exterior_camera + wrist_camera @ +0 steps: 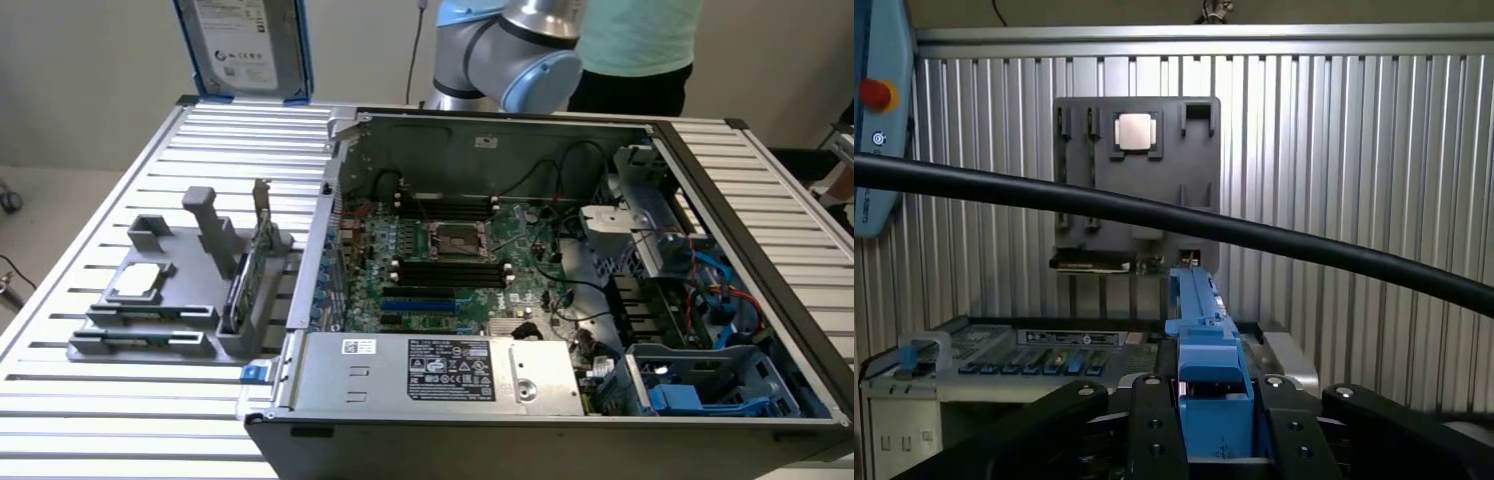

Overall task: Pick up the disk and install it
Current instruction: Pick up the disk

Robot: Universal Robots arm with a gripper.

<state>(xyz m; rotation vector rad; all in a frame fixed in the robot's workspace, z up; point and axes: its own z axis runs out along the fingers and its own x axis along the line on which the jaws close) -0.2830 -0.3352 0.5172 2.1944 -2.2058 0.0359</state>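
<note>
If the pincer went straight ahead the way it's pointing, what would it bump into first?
The pincer grips the disk, which sticks out ahead. Beyond it, the grey holder on the ribbed table seems first in line, though depth is hard to judge.

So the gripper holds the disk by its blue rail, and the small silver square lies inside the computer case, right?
Not inside: the small silver square lies on the grey holder beside the computer case, as the exterior view shows. The gripper does hold the disk by its blue rail.
</note>
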